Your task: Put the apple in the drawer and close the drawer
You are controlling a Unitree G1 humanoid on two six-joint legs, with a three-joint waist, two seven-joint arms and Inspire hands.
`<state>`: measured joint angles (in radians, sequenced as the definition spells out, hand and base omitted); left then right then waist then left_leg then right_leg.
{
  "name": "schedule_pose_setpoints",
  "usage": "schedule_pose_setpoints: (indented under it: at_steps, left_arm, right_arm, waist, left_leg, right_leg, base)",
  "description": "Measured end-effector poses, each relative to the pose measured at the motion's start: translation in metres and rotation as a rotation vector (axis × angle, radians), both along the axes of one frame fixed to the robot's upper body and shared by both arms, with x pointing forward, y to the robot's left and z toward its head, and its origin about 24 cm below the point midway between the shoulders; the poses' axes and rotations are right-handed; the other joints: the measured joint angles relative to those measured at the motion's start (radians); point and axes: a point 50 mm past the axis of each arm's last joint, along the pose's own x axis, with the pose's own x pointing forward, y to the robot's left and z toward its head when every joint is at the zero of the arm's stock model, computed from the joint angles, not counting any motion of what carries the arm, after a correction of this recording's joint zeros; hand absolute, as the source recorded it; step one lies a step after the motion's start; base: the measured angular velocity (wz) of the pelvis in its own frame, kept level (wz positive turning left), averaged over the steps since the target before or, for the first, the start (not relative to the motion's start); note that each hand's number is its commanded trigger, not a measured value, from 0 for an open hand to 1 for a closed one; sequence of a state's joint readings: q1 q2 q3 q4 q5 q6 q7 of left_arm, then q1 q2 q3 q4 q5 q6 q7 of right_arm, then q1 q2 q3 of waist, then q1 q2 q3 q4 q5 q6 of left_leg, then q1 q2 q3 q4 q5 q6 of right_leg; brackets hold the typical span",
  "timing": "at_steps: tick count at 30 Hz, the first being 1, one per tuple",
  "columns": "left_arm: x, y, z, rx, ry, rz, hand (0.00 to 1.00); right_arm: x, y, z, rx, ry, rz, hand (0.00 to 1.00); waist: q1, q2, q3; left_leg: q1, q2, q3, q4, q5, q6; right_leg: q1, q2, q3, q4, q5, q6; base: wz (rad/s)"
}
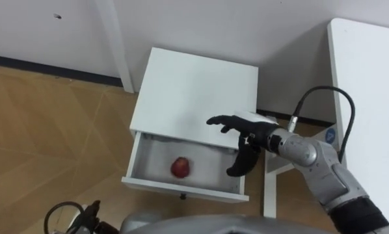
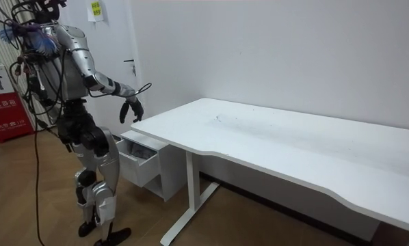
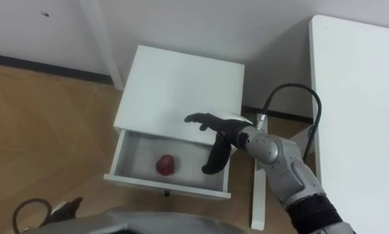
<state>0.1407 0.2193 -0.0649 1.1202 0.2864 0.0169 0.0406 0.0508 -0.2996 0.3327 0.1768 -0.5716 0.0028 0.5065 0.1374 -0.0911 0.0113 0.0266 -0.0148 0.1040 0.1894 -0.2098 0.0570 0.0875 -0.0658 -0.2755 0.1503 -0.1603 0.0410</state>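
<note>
One apple (image 1: 180, 167), sitting in the one drawer (image 1: 181, 186), which is pulled open from the small white cabinet (image 1: 194, 91). Right hand (image 1: 252, 133) hovers over the drawer's right end, fingers loose and spread, holding nothing. Left hand (image 1: 84, 218) is mostly cut off at the bottom edge, can't tell how it's set. One big white surface (image 1: 370, 78) on the right, cropped too.

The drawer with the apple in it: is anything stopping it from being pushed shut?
Nothing visible blocks it. The apple lies inside the open drawer, behind its front panel. The right hand hangs open above the drawer's right end; whether its fingers dip inside cannot be told.
</note>
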Motion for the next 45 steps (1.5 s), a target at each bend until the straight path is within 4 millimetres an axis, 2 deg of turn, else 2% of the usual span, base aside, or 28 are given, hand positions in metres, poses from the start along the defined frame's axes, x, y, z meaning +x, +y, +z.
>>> schedule_pose_setpoints:
  at_steps: [9,15,18,21,22,23,24,25,26,27,28,29,30,31,32,33,34,35,36,37,38,39,40,41,42,43,44,45]
  left_arm:
    - [-0.001,-0.001,0.000,-0.012,-0.004,0.025,0.00]
    - [-0.003,0.001,0.000,-0.008,-0.021,0.086,0.00]
    - [-0.011,-0.001,-0.001,0.008,-0.023,0.130,0.00]
    - [-0.026,-0.001,-0.002,0.031,0.001,0.164,0.00]
    - [-0.032,-0.002,-0.003,0.030,0.013,0.192,0.00]
    - [-0.041,-0.003,-0.005,0.027,0.041,0.214,0.00]
    - [-0.042,-0.003,-0.005,0.026,0.043,0.222,0.00]
    - [-0.042,-0.004,-0.005,0.024,0.043,0.228,0.00]
    - [-0.043,0.000,-0.004,0.035,0.044,0.233,0.00]
    - [-0.043,0.003,-0.003,0.042,0.043,0.239,0.00]
    - [-0.041,0.007,-0.002,0.052,0.036,0.242,0.00]
    - [-0.038,0.009,-0.001,0.056,0.026,0.233,0.00]
    - [-0.035,0.010,-0.001,0.059,0.022,0.228,0.00]
    - [-0.032,0.012,-0.001,0.058,0.019,0.231,0.00]
    - [-0.025,0.012,0.000,0.054,0.008,0.232,0.00]
    - [-0.021,0.012,0.000,0.051,0.005,0.229,0.00]
    - [-0.018,0.013,0.000,0.051,0.009,0.227,0.00]
    - [-0.021,0.014,0.000,0.056,0.026,0.228,0.00]
    - [-0.024,0.014,0.000,0.057,0.041,0.232,0.00]
    - [-0.030,0.014,-0.001,0.057,0.067,0.229,0.00]
    - [-0.038,0.014,-0.001,0.058,0.090,0.234,0.00]
    - [-0.043,0.014,-0.001,0.059,0.102,0.237,0.00]
    - [-0.053,0.015,-0.001,0.064,0.121,0.245,0.00]
    - [-0.061,0.016,0.000,0.069,0.141,0.250,0.00]
    - [-0.064,0.015,0.000,0.070,0.149,0.252,0.00]
    - [-0.065,0.016,0.000,0.072,0.157,0.254,0.00]
    - [-0.065,0.016,0.000,0.077,0.156,0.255,0.00]
    - [-0.063,0.016,0.000,0.079,0.152,0.254,0.00]
  right_arm:
    - [-0.003,-0.001,-0.002,0.014,0.009,-0.022,0.00]
    - [-0.003,-0.020,-0.003,0.032,-0.037,-0.155,0.00]
    - [-0.012,-0.039,-0.024,0.039,-0.012,-0.312,0.00]
    - [-0.032,-0.069,-0.047,0.058,0.034,-0.580,0.00]
    - [-0.048,-0.087,-0.060,0.040,0.068,-0.718,0.00]
    - [-0.065,-0.106,-0.072,0.008,0.105,-0.862,0.00]
    - [-0.076,-0.115,-0.077,-0.011,0.129,-0.930,0.00]
    - [-0.095,-0.130,-0.081,-0.082,0.146,-1.014,0.00]
    - [-0.099,-0.133,-0.080,-0.106,0.119,-1.027,0.00]
    - [-0.101,-0.135,-0.082,-0.109,0.122,-1.044,0.00]
    - [-0.107,-0.140,-0.085,-0.125,0.133,-1.081,0.00]
    - [-0.109,-0.144,-0.088,-0.133,0.147,-1.122,0.00]
    - [-0.108,-0.146,-0.088,-0.127,0.143,-1.140,0.00]
    - [-0.114,-0.149,-0.089,-0.122,0.155,-1.177,0.00]
    - [-0.120,-0.152,-0.090,-0.118,0.177,-1.211,0.00]
    - [-0.129,-0.154,-0.093,-0.122,0.203,-1.239,0.00]
    - [-0.148,-0.155,-0.099,-0.145,0.276,-1.289,0.00]
    - [-0.164,-0.152,-0.105,-0.180,0.358,-1.310,0.00]
    - [-0.171,-0.151,-0.107,-0.193,0.392,-1.318,0.00]
    - [-0.176,-0.150,-0.109,-0.212,0.430,-1.323,0.00]
    - [-0.177,-0.149,-0.109,-0.215,0.443,-1.326,0.00]
    - [-0.178,-0.149,-0.110,-0.219,0.449,-1.327,0.00]
    - [-0.179,-0.148,-0.110,-0.225,0.462,-1.328,0.00]
    - [-0.180,-0.147,-0.111,-0.229,0.470,-1.330,0.00]
    - [-0.180,-0.147,-0.111,-0.234,0.475,-1.325,0.00]
    - [-0.181,-0.145,-0.112,-0.244,0.483,-1.310,0.00]
    - [-0.181,-0.142,-0.113,-0.243,0.492,-1.306,0.00]
    - [-0.181,-0.141,-0.114,-0.239,0.495,-1.307,0.00]
  waist:
    - [-0.005,0.003,0.0011]
    - [-0.005,0.011,-0.0024]
    - [-0.021,0.020,-0.0146]
    - [-0.058,0.042,-0.0139]
    - [-0.076,0.050,-0.0163]
    - [-0.101,0.064,-0.0152]
    - [-0.109,0.061,-0.0140]
    - [-0.114,0.076,-0.0150]
    - [-0.129,0.085,-0.0168]
    - [-0.142,0.078,-0.0148]
    - [-0.155,0.088,-0.0144]
    - [-0.159,0.102,-0.0147]
    - [-0.166,0.110,-0.0121]
    - [-0.180,0.127,-0.0085]
    - [-0.190,0.157,-0.0034]
    - [-0.194,0.170,-0.0005]
    - [-0.196,0.175,0.0007]
    - [-0.197,0.171,0.0081]
    - [-0.198,0.175,0.0080]
    - [-0.208,0.177,0.0077]
    - [-0.213,0.174,0.0090]
    - [-0.213,0.170,0.0064]
    - [-0.214,0.163,0.0066]
    - [-0.209,0.150,0.0058]
    - [-0.206,0.143,0.0050]
    - [-0.194,0.130,-0.0017]
    - [-0.172,0.113,-0.0119]
    - [-0.162,0.107,-0.0131]
  left_leg:
    - [-0.001,0.000,0.000,-0.001,0.000,0.000]
    - [0.004,0.000,0.006,0.000,0.000,0.000]
    - [0.005,-0.003,0.004,0.002,0.000,0.000]
    - [0.016,-0.008,0.019,0.009,-0.001,0.002]
    - [0.016,-0.008,0.039,0.018,-0.008,0.013]
    - [0.015,-0.016,0.040,0.035,-0.019,0.024]
    - [0.014,-0.017,0.047,0.040,-0.027,0.028]
    - [0.010,-0.028,0.060,0.054,-0.042,0.040]
    - [0.009,-0.036,0.059,0.071,-0.049,0.052]
    - [0.004,-0.044,0.060,0.089,-0.056,0.062]
    - [0.003,-0.048,0.055,0.123,-0.069,0.077]
    - [-0.010,-0.037,0.065,0.166,-0.087,0.093]
    - [-0.028,-0.032,0.062,0.195,-0.097,0.098]
    - [-0.068,-0.015,0.054,0.240,-0.105,0.107]
    - [-0.102,0.005,0.039,0.274,-0.110,0.112]
    - [-0.114,0.012,0.030,0.286,-0.112,0.113]
    - [-0.125,0.017,0.026,0.295,-0.113,0.118]
    - [-0.124,0.015,0.025,0.299,-0.113,0.121]
    - [-0.122,0.014,0.025,0.303,-0.118,0.118]
    - [-0.123,0.009,0.024,0.306,-0.120,0.119]
    - [-0.123,-0.002,0.025,0.303,-0.121,0.119]
    - [-0.123,-0.005,0.025,0.303,-0.121,0.118]
    - [-0.119,-0.020,0.028,0.292,-0.119,0.111]
    - [-0.108,-0.036,0.032,0.270,-0.113,0.083]
    - [-0.101,-0.041,0.037,0.253,-0.108,0.070]
    - [-0.095,-0.051,0.040,0.210,-0.088,0.038]
    - [-0.076,-0.054,0.048,0.150,-0.058,-0.013]
    - [-0.069,-0.054,0.048,0.126,-0.044,-0.034]
  right_leg:
    - [-0.002,0.000,0.000,-0.001,0.000,0.000]
    - [-0.001,0.000,0.000,0.000,0.000,0.000]
    - [0.003,-0.004,0.001,0.000,0.000,0.000]
    - [0.019,-0.020,-0.003,0.006,-0.002,0.004]
    - [0.016,-0.027,-0.008,0.033,-0.010,0.014]
    - [0.000,-0.046,-0.024,0.101,-0.033,0.025]
    - [-0.017,-0.059,-0.027,0.150,-0.049,0.034]
    - [-0.089,-0.091,-0.014,0.303,-0.066,0.042]
    - [-0.179,-0.130,-0.007,0.501,-0.055,0.034]
    - [-0.226,-0.149,0.008,0.599,-0.029,0.024]
    - [-0.333,-0.170,0.068,0.772,0.081,0.017]
    - [-0.444,-0.163,0.128,0.951,0.198,0.024]
    - [-0.508,-0.155,0.150,1.093,0.185,0.014]
    - [-0.632,-0.131,0.174,1.391,0.143,0.002]
    - [-0.740,-0.104,0.182,1.622,0.099,-0.004]
    - [-0.787,-0.094,0.180,1.706,0.081,-0.001]
    - [-0.847,-0.089,0.186,1.812,0.054,0.001]
    - [-0.874,-0.091,0.196,1.847,0.038,0.003]
    - [-0.874,-0.093,0.198,1.842,0.036,0.004]
    - [-0.855,-0.107,0.198,1.789,0.036,0.004]
    - [-0.811,-0.130,0.197,1.675,0.037,0.007]
    - [-0.774,-0.136,0.197,1.592,0.038,0.010]
    - [-0.680,-0.151,0.191,1.382,0.036,0.015]
    - [-0.564,-0.154,0.188,1.135,0.027,0.028]
    - [-0.507,-0.147,0.183,1.008,0.023,0.034]
    - [-0.412,-0.130,0.170,0.779,0.020,0.031]
    - [-0.333,-0.102,0.159,0.582,0.016,0.032]
    - [-0.297,-0.088,0.153,0.497,0.014,0.033]
  base:
    - [0.00]
    - [-0.01]
    - [0.03]
    - [0.07]
    - [0.16]
    - [0.24]
    - [0.24]
    - [0.04]
    - [0.00]
    - [0.10]
    - [-0.04]
    - [-0.17]
    - [-0.21]
    - [0.06]
    - [0.17]
    - [0.24]
    - [0.16]
    - [0.11]
    - [0.00]
    - [0.00]
    - [0.00]
    - [0.00]
    - [-0.04]
    - [-0.04]
    - [-0.05]
    - [-0.16]
    - [-0.21]
    - [-0.16]
